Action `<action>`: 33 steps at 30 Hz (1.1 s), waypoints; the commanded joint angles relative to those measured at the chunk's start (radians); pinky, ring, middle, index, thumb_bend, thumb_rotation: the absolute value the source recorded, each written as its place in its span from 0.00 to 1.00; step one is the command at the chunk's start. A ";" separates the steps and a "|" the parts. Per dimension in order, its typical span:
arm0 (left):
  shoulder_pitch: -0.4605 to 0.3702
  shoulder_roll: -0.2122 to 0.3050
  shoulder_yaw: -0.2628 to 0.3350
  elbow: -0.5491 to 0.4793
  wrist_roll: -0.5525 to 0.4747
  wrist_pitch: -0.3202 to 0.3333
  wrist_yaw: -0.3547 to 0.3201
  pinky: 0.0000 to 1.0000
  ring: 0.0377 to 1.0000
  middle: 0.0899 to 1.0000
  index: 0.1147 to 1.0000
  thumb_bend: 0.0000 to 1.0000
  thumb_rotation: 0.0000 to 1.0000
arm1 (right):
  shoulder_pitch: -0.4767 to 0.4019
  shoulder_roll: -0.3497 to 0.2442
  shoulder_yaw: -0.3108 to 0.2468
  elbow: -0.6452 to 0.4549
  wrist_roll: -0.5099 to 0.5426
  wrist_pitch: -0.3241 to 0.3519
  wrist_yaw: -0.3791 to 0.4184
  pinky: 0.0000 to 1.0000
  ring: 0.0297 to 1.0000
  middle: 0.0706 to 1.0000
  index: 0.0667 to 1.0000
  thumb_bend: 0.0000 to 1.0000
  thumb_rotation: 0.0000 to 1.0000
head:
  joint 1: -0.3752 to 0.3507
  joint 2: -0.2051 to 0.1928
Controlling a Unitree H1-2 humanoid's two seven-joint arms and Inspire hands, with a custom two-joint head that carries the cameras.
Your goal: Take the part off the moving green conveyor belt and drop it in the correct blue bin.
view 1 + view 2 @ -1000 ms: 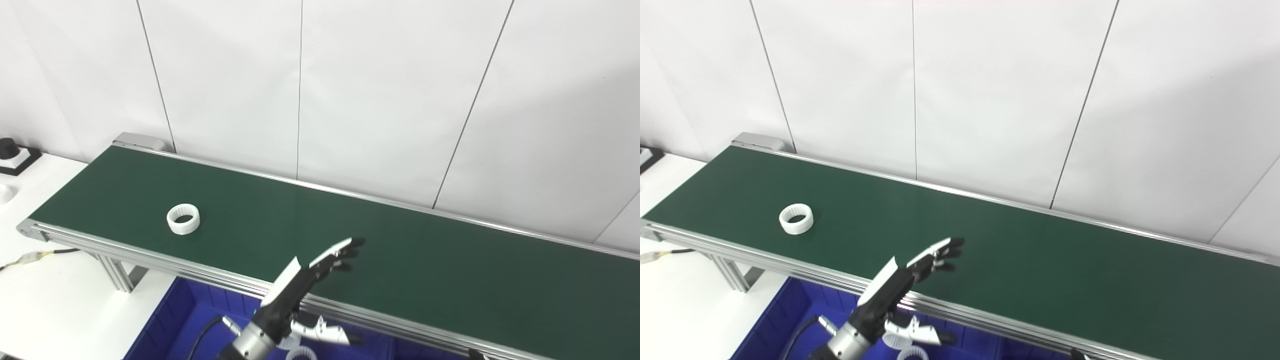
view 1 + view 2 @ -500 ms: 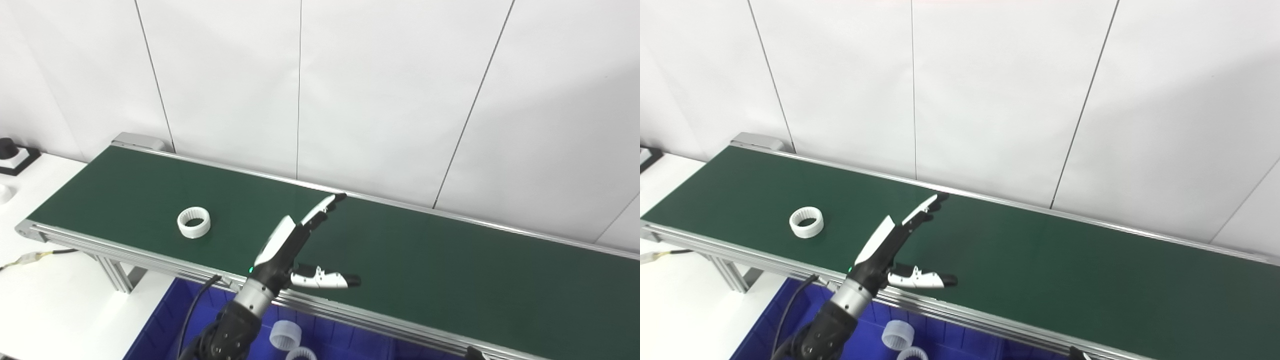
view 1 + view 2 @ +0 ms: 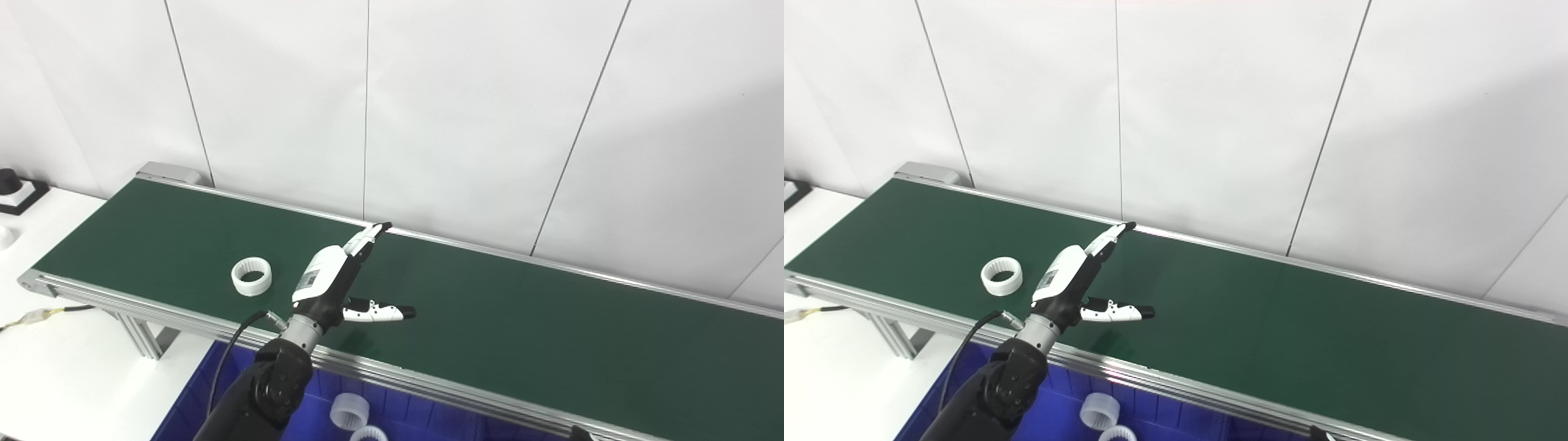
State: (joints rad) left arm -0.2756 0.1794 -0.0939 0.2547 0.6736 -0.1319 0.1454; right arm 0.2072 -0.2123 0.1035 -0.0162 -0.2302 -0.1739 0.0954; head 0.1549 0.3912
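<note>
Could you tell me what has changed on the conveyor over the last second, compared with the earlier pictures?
The left hand moved from the belt's near edge and reached out over the green belt, toward the far side, fingers spread, holding nothing. The white ring rode the belt rightward, closer to the hand. Nothing was grasped or released. The two white rings in the blue bin stayed put.
</note>
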 commanded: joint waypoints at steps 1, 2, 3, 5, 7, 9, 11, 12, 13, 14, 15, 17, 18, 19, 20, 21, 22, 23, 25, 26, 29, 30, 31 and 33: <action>-0.053 0.021 0.000 -0.005 0.030 0.017 0.057 0.88 0.93 0.98 0.97 0.77 0.45 | -0.012 0.000 -0.003 -0.022 0.001 -0.064 -0.018 0.75 0.83 0.87 0.89 0.72 0.19 | 0.001 0.001; -0.058 0.025 -0.004 0.004 0.038 0.024 0.066 0.89 0.94 0.98 0.97 0.77 0.44 | -0.013 0.000 -0.003 -0.022 0.002 -0.063 -0.017 0.75 0.83 0.87 0.89 0.72 0.20 | 0.003 0.000; -0.063 0.029 -0.007 0.014 0.047 0.032 0.075 0.93 0.95 0.98 0.97 0.77 0.41 | -0.013 0.000 -0.002 -0.022 0.002 -0.062 -0.016 0.75 0.84 0.87 0.90 0.72 0.19 | 0.003 -0.001; -0.074 0.038 -0.011 0.032 0.064 0.047 0.095 0.95 0.96 0.98 0.96 0.77 0.41 | -0.015 -0.004 -0.001 -0.017 0.001 -0.070 -0.014 0.75 0.84 0.87 0.90 0.72 0.19 | 0.003 -0.002; -0.080 0.045 -0.015 0.044 0.072 0.055 0.112 0.98 0.97 0.99 0.96 0.76 0.39 | -0.015 -0.005 0.000 -0.016 0.001 -0.071 -0.014 0.75 0.84 0.87 0.90 0.72 0.19 | 0.003 -0.003; -0.085 0.053 -0.020 0.048 0.091 0.079 0.123 0.99 0.98 0.99 0.96 0.76 0.39 | -0.016 -0.005 0.000 -0.016 0.002 -0.069 -0.013 0.75 0.83 0.87 0.89 0.72 0.20 | 0.004 -0.003; -0.088 0.058 -0.026 0.051 0.106 0.100 0.132 1.00 0.98 0.99 0.96 0.76 0.38 | -0.016 -0.006 0.000 -0.015 0.003 -0.068 -0.012 0.75 0.83 0.87 0.89 0.72 0.20 | 0.004 -0.004; -0.091 0.062 -0.029 0.052 0.114 0.115 0.134 1.00 0.98 0.99 0.96 0.76 0.38 | -0.017 -0.005 -0.001 -0.013 0.006 -0.069 -0.011 0.74 0.83 0.87 0.89 0.73 0.20 | 0.004 -0.005; -0.093 0.065 -0.031 0.052 0.118 0.126 0.135 1.00 0.98 0.99 0.96 0.76 0.35 | -0.017 -0.004 -0.001 -0.012 0.008 -0.070 -0.011 0.74 0.83 0.87 0.89 0.72 0.19 | 0.004 -0.005; -0.096 0.067 -0.030 0.053 0.118 0.143 0.130 0.99 0.98 0.99 0.96 0.76 0.32 | -0.017 -0.004 -0.002 -0.010 0.012 -0.072 -0.011 0.75 0.84 0.87 0.89 0.72 0.18 | 0.004 -0.004; -0.098 0.069 -0.029 0.052 0.117 0.161 0.123 0.97 0.98 1.00 0.96 0.76 0.29 | -0.018 -0.004 -0.002 -0.009 0.013 -0.074 -0.010 0.75 0.83 0.87 0.89 0.72 0.18 | 0.004 -0.004; -0.102 0.072 -0.028 0.053 0.114 0.187 0.118 0.95 0.98 1.00 0.96 0.77 0.26 | -0.018 -0.004 -0.001 -0.010 0.011 -0.077 -0.010 0.75 0.83 0.87 0.90 0.72 0.17 | 0.004 -0.004; -0.103 0.074 -0.028 0.055 0.113 0.198 0.118 0.94 0.97 0.99 0.96 0.77 0.24 | -0.018 -0.005 0.000 -0.009 0.011 -0.080 -0.010 0.74 0.83 0.87 0.90 0.71 0.17 | 0.003 -0.004; -0.105 0.076 -0.030 0.059 0.114 0.207 0.121 0.94 0.97 0.99 0.96 0.77 0.24 | -0.018 -0.004 -0.001 -0.007 0.012 -0.083 -0.011 0.74 0.83 0.87 0.90 0.71 0.16 | 0.002 -0.004; -0.106 0.078 -0.031 0.062 0.114 0.213 0.122 0.94 0.97 0.99 0.96 0.78 0.23 | -0.018 -0.004 -0.001 -0.006 0.012 -0.085 -0.012 0.74 0.83 0.87 0.90 0.71 0.16 | 0.002 -0.004; -0.108 0.080 -0.032 0.069 0.115 0.219 0.126 0.94 0.97 0.99 0.96 0.78 0.23 | -0.017 -0.003 -0.001 -0.007 0.013 -0.084 -0.011 0.74 0.83 0.87 0.90 0.71 0.16 | 0.001 -0.003; -0.110 0.082 -0.034 0.074 0.115 0.223 0.129 0.94 0.97 0.99 0.96 0.78 0.21 | -0.017 -0.003 -0.001 -0.008 0.014 -0.082 -0.010 0.74 0.83 0.87 0.90 0.72 0.16 | 0.001 -0.003; -0.111 0.085 -0.035 0.080 0.115 0.227 0.130 0.94 0.97 0.99 0.95 0.78 0.21 | -0.016 -0.003 -0.002 -0.010 0.013 -0.082 -0.010 0.74 0.83 0.87 0.90 0.72 0.16 | 0.001 -0.002; -0.111 0.091 -0.039 0.086 0.114 0.236 0.131 0.95 0.97 0.99 0.95 0.78 0.19 | -0.015 -0.005 -0.001 -0.010 0.013 -0.084 -0.009 0.74 0.83 0.87 0.90 0.72 0.20 | 0.002 -0.002; -0.112 0.093 -0.041 0.088 0.115 0.243 0.131 0.95 0.97 0.99 0.95 0.78 0.19 | -0.015 -0.005 -0.001 -0.009 0.014 -0.086 -0.009 0.74 0.83 0.87 0.90 0.72 0.20 | 0.002 -0.002; -0.114 0.099 -0.046 0.094 0.112 0.266 0.122 0.98 0.98 1.00 0.96 0.78 0.19 | -0.014 -0.006 -0.001 -0.009 0.016 -0.089 -0.007 0.74 0.83 0.87 0.90 0.72 0.19 | 0.002 -0.002; -0.115 0.102 -0.047 0.103 0.109 0.270 0.123 0.98 0.98 1.00 0.96 0.78 0.19 | -0.013 -0.005 -0.001 -0.012 0.016 -0.086 -0.007 0.74 0.83 0.87 0.90 0.72 0.19 | 0.000 -0.001; -0.116 0.103 -0.047 0.109 0.106 0.271 0.124 0.98 0.98 1.00 0.96 0.79 0.18 | -0.012 -0.004 -0.001 -0.015 0.016 -0.083 -0.007 0.74 0.83 0.87 0.90 0.72 0.20 | 0.000 -0.002; -0.120 0.106 -0.046 0.131 0.098 0.267 0.133 0.99 0.99 1.00 0.96 0.80 0.16 | -0.012 -0.004 -0.001 -0.014 0.016 -0.086 -0.007 0.75 0.83 0.87 0.90 0.72 0.20 | 0.000 -0.001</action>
State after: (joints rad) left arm -0.3464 0.2603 -0.1429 0.3896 0.7757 0.1349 0.2466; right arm 0.2010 -0.2135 0.1061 -0.0069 -0.2245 -0.2065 0.0974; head 0.1534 0.3896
